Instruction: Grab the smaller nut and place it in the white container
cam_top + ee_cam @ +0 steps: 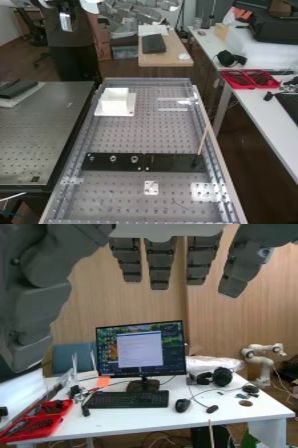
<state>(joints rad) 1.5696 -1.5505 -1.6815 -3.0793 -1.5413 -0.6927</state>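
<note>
In the high view the smaller nut point(91, 158) stands near the left end of the flat black bar point(174, 162). Beside it on the bar are the larger nut point(113, 159) and the bearing point(134, 159). The white container point(116, 101) sits farther up the bench, near its far left corner, on a white plate. In the wrist view the hand point(159, 261) has its dark grey fingers hanging straight and spread, the thumb off to one side, with nothing between them.
A thin wooden stick point(203, 141) rises from the bar's right end. A small white plate point(151, 188) lies in front of the bar. Raised metal rails point(214, 150) edge the bench. On a side table are red trays point(249, 79) and, in the wrist view, a monitor point(141, 349).
</note>
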